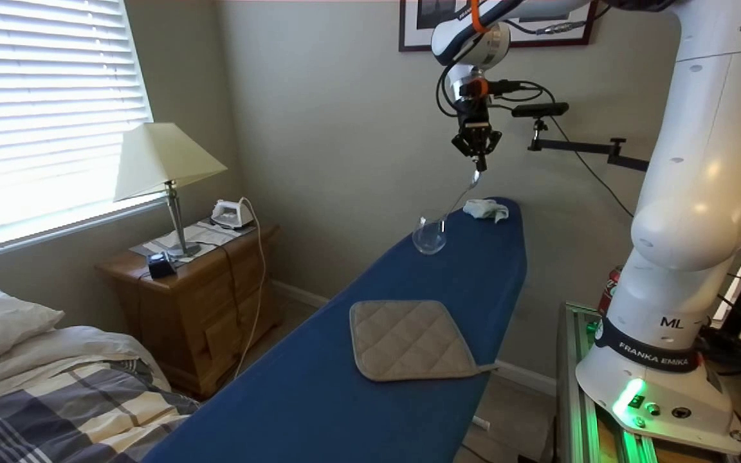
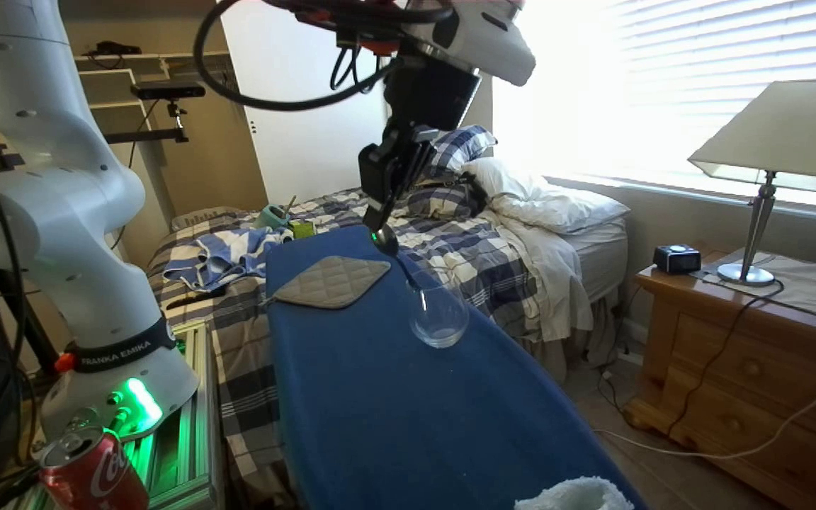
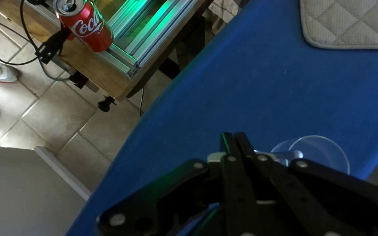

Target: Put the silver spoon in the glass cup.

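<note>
My gripper [image 1: 481,164] is shut on the bowl end of the silver spoon [image 1: 464,193], above the far part of the blue board. In an exterior view the gripper [image 2: 375,218] holds the spoon [image 2: 402,265] tilted, handle end down. The clear glass cup [image 1: 429,239] stands upright on the board, and it also shows in an exterior view [image 2: 439,322]. The spoon's lower end overlaps the cup's rim; whether it is inside cannot be told. In the wrist view the gripper [image 3: 234,137] partly hides the spoon [image 3: 282,155] and the cup [image 3: 323,154].
The blue ironing board [image 1: 293,392] bears a tan quilted pad [image 1: 409,341] and a pale whitish lump [image 1: 486,209] near its narrow end. A nightstand [image 1: 193,315] with a lamp [image 1: 168,161] and a bed [image 2: 585,248] stand beside it. A red can [image 2: 96,471] stands near the robot base.
</note>
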Robot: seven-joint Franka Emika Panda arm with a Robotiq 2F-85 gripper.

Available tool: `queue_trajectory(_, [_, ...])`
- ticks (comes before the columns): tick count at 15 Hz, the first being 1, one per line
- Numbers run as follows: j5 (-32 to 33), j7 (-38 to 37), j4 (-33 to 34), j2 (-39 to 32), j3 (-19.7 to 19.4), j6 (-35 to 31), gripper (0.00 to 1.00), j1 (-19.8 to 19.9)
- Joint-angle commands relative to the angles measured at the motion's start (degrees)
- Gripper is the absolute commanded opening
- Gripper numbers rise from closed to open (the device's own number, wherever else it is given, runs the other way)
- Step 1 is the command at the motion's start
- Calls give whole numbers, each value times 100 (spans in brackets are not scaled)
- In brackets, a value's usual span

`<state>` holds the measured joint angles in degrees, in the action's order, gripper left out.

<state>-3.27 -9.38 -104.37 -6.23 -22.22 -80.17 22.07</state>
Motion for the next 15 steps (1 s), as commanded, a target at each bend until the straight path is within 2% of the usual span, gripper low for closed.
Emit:
queue_trajectory(1, [48,-8,404,-353,1,210,1,46])
queue_trajectory(15, [-347,139,1141,-1274,103,190,1,149])
